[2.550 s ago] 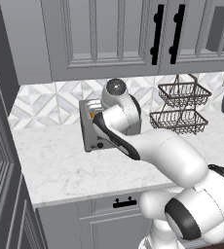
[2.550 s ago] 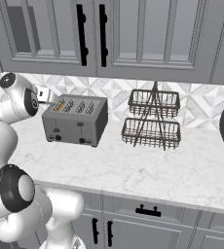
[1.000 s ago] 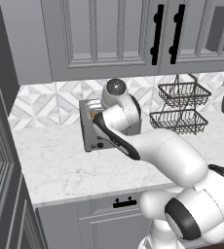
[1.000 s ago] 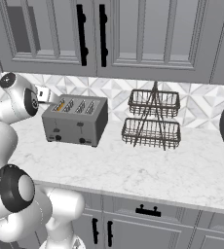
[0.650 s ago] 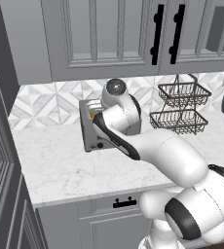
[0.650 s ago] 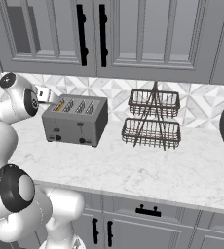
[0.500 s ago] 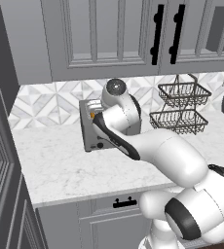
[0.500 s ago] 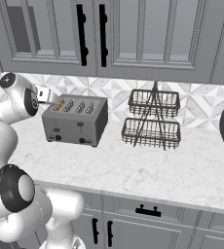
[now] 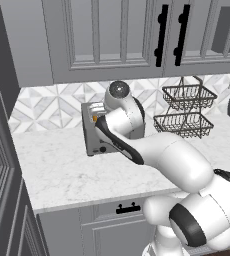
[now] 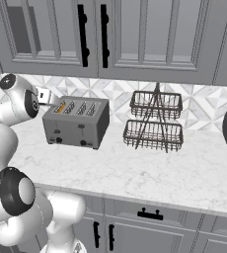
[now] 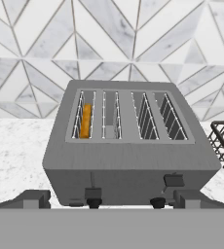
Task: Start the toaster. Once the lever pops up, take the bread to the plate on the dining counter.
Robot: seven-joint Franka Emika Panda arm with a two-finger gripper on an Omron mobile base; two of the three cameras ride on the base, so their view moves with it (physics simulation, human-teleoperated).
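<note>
Toaster (image 10: 77,122) stands on the marble counter (image 10: 150,170) against the patterned tile backsplash (image 11: 133,44), four slots up, levers and knobs on its near face. Bread (image 11: 85,121) sits upright in the leftmost slot in the hand view, its orange-brown top edge just below the slot mouth. On the front face the left lever (image 11: 92,193) sits lower than the right lever (image 11: 174,180); a black knob (image 11: 157,202) lies below each.

Gripper (image 11: 111,199) is spread wide, holding nothing, its two fingertips (image 11: 33,198) flanking the toaster's lower front corners in the hand view. In the right base view the hand hangs at the toaster's left end, above the counter.

Two-tier wire basket (image 10: 155,121) stands to the right of the toaster, apart from it. Grey wall cabinets (image 10: 125,34) hang above.
</note>
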